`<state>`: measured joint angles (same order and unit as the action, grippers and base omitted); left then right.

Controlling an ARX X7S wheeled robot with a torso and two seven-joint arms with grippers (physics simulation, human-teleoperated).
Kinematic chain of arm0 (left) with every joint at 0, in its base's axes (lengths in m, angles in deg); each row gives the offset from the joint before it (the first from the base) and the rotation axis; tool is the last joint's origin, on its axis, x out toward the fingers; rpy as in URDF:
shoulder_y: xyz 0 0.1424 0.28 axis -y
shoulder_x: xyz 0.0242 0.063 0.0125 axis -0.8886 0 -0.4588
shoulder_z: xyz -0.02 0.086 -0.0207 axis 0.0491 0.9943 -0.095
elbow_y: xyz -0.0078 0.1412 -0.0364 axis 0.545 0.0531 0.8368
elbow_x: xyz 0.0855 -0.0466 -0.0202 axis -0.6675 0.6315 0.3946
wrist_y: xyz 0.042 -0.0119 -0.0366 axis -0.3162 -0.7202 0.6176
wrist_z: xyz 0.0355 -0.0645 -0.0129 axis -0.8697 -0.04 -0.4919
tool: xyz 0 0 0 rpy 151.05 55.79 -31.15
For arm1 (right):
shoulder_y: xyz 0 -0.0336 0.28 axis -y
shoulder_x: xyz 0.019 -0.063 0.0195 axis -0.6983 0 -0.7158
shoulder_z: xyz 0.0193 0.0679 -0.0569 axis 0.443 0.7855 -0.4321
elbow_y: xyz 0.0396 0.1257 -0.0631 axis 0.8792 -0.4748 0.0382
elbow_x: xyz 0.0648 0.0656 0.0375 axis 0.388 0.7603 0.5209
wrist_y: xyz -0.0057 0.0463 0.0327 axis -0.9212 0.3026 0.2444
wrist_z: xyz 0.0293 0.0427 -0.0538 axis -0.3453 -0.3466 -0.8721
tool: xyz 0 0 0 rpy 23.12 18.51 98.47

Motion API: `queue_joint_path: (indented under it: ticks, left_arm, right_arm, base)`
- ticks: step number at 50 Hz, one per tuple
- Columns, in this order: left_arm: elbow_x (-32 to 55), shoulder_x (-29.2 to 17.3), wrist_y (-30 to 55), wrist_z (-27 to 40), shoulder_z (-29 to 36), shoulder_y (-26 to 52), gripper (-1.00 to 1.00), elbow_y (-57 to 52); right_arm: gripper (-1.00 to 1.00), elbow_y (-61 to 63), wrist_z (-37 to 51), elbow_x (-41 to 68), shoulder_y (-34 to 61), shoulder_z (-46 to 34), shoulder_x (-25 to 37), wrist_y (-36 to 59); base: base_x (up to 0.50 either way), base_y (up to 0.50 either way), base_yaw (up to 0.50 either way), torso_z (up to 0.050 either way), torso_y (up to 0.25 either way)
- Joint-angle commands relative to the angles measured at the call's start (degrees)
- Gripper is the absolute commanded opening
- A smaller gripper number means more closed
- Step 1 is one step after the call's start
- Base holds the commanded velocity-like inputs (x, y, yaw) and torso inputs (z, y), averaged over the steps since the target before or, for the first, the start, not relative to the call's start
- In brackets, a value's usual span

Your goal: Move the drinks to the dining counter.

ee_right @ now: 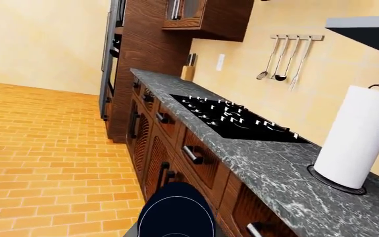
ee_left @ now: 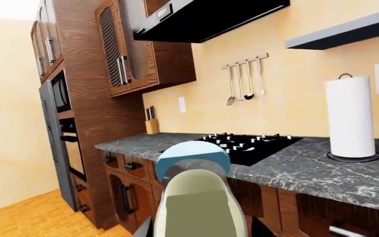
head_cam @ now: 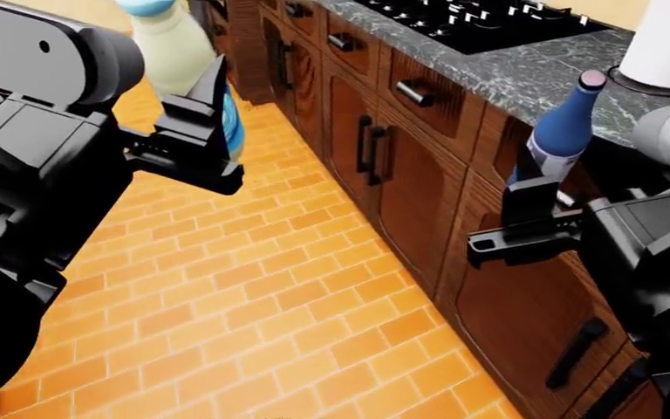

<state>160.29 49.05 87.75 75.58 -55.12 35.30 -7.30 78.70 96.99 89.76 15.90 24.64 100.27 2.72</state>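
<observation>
In the head view the left gripper (head_cam: pixel 201 131) is pinching the milk bottle (head_cam: pixel 178 61), held upright over the brick floor (head_cam: pixel 254 305), well clear of the cabinets. Its black fingers (head_cam: pixel 209 92) press the lower body and blue label; the light-blue cap is cut off by the frame's upper edge. The left wrist view looks along the same bottle (ee_left: pixel 199 202) from below, cream body nearest, cap (ee_left: pixel 191 157) beyond.

The right gripper (head_cam: pixel 533 218) is closed on the blue bottle (head_cam: pixel 558 131), gripping its white label low down. That bottle stands upright in the air in front of the brown cabinets (head_cam: pixel 405 166), its cap level with the edge of the dark grey marble desk (head_cam: pixel 522 78). In the right wrist view only the bottle's dark round base (ee_right: pixel 175 212) shows, close to the lens.

Farther off, on the marble desk, sits a black cooktop (ee_right: pixel 236 118), with a paper-towel roll (ee_right: pixel 357 138) on its stand just beside it. At the far end stands a knife block (ee_right: pixel 188 71) by a tall oven column (ee_left: pixel 67 123). Utensils (ee_left: pixel 246 81) hang on the yellow wall under a black hood (ee_left: pixel 209 17). The off-white dining counter is not in sight.
</observation>
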Motion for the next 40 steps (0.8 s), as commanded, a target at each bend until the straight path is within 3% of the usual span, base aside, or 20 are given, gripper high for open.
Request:
queue_joint_path:
  ticks: [1,40]
  left_arm:
    - [1.23,0.07,-0.06,1.78,0.49,1.98,-1.0,0.07]
    - [-1.35,-2.08,-2.5,-0.76,-0.88,-2.61,-1.0,-1.02]
  right_arm:
    - [-1.0,0.81,1.42,2.05,1.38,0.73,1.92,-0.63]
    - [-1.0,-0.5,-1.1,-1.93,-0.02,-1.94,-0.31,-0.13]
  base:
    - [0.02,0.04,0.5,0.0,0.0]
    - [0.01,0.04,0.5,0.0,0.001]
